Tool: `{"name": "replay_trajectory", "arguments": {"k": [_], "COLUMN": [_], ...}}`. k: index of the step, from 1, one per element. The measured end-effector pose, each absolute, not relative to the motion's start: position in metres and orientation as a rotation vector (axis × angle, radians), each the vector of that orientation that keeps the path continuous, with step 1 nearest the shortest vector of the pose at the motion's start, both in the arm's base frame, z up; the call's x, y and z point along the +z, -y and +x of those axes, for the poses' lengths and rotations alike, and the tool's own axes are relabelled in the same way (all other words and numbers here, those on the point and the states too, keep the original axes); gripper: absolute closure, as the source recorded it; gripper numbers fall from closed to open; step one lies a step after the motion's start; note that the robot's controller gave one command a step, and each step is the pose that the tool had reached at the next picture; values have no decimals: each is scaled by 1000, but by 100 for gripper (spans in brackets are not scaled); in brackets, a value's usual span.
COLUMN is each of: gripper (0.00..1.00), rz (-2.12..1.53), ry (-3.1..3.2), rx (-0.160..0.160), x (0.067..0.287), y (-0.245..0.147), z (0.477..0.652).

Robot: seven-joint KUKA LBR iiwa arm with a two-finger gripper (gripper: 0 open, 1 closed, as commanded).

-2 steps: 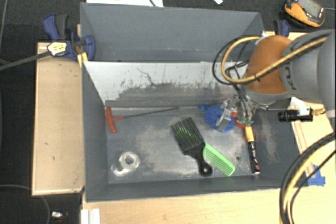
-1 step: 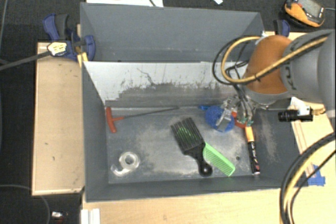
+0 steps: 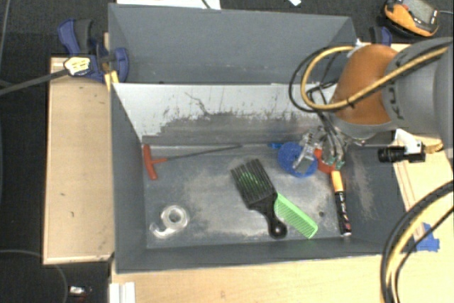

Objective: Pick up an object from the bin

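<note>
My gripper [image 3: 320,156] is low at the bin's right side, open. One finger [image 3: 308,151] stands over the right edge of a round blue thing [image 3: 289,156]. The other finger [image 3: 335,157] is just right of a small red piece [image 3: 324,167] that lies between the two. Whether either finger touches them I cannot tell. A black marker with an orange end [image 3: 341,204] lies straight below the gripper along the right wall. A black hairbrush [image 3: 255,186] and a green comb [image 3: 296,217] lie to the lower left.
At the bin's left, a thin rod with a red handle [image 3: 153,160] runs along the back of the floor. A clear ring-shaped thing [image 3: 170,218] sits in the front left corner. The arm with its orange cover and cables overhangs the right rim.
</note>
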State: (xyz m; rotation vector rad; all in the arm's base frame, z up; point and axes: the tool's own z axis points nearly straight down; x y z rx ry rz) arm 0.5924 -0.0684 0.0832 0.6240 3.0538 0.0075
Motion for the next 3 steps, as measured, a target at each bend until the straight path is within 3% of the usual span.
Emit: {"name": "replay_trajectory", "arguments": {"k": [2, 3], "gripper": [100, 100], "rz": [619, 607], "ry": [-3053, -3050], "rx": [7, 7], "x": [105, 133], "y": [69, 69], "z": [593, 594]}}
